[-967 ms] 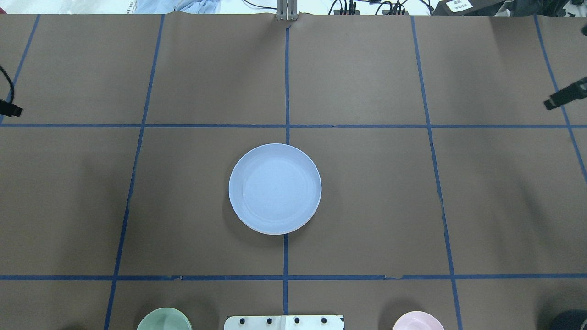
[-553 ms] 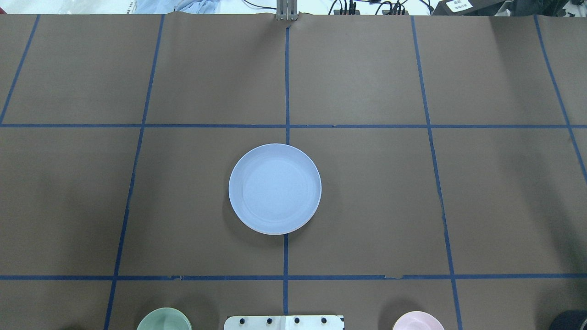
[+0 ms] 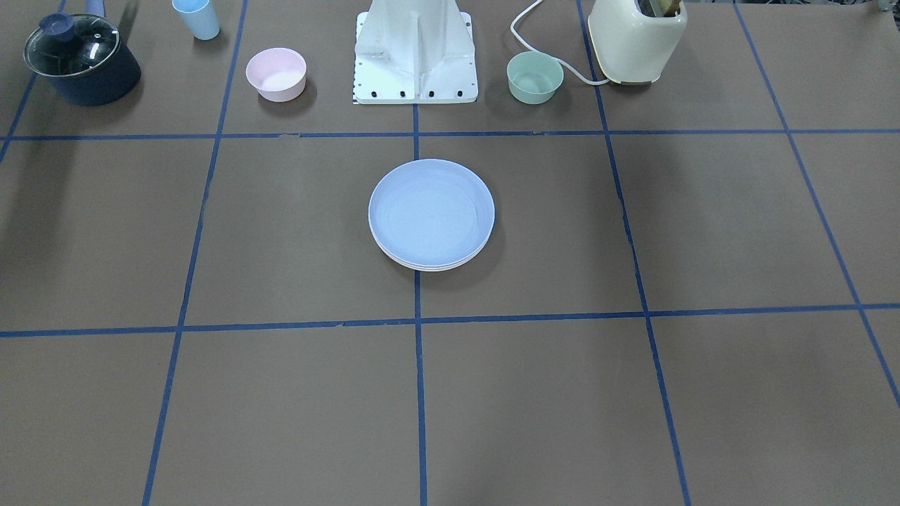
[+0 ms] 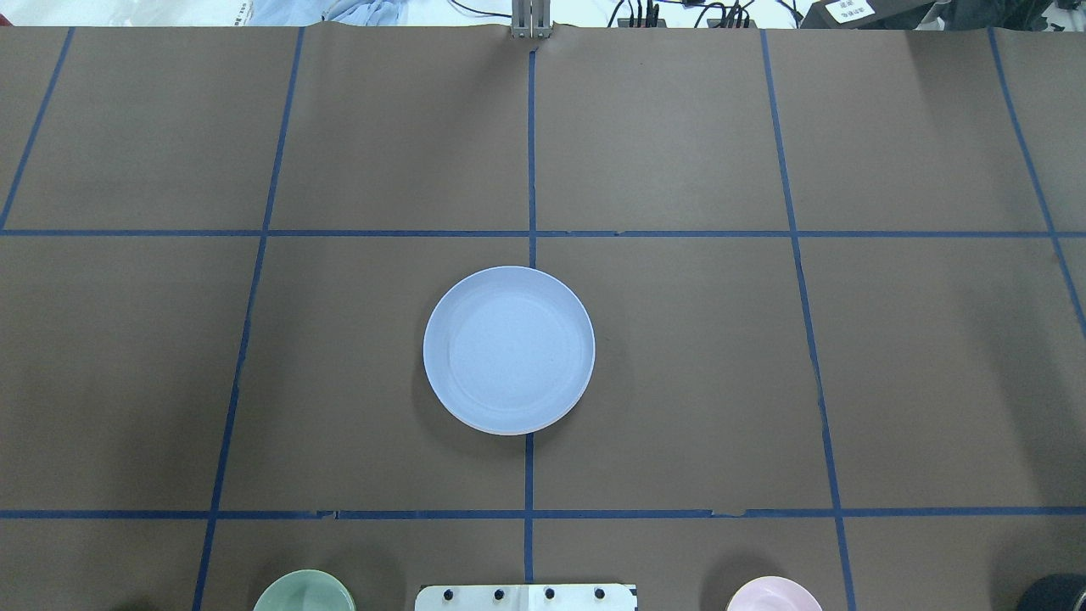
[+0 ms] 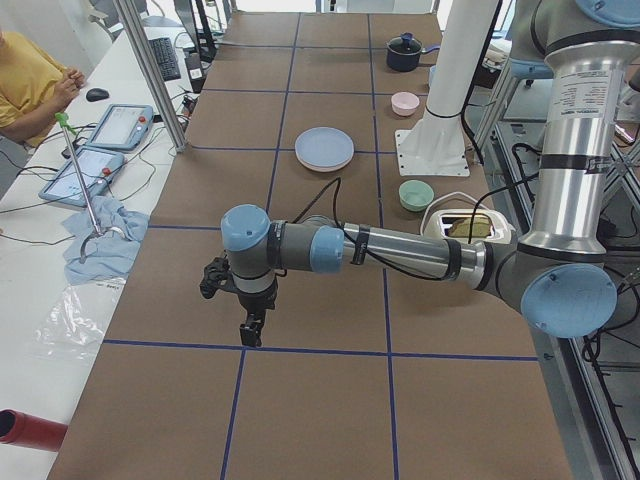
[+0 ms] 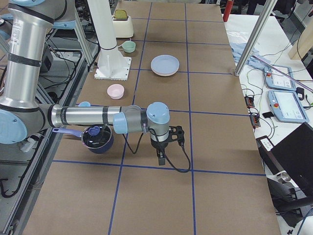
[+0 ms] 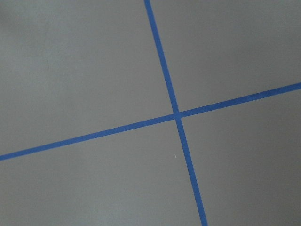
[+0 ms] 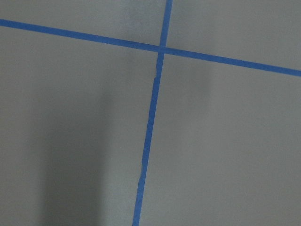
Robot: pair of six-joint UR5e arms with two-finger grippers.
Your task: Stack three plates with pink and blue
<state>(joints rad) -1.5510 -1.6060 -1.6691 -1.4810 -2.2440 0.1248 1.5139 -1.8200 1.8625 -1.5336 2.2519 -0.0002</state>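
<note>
Exterior front-facing shows the three plates [image 3: 431,214] stacked, blue on top, well apart from the fingers of the left gripper [image 5: 249,332] and right gripper [image 6: 160,159] (apart or together, I cannot tell). The plates look light, rigid and smooth, so pinching the raised rim seems best.

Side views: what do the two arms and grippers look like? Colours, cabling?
Both the left arm and the right arm are silver-grey tubes with light-blue joint caps and grey joint housings. The left gripper and right gripper are black, on black wrist hardware. A black cable loops loose from each wrist back to the forearm, where black straps hold it. No sleeves.
</note>
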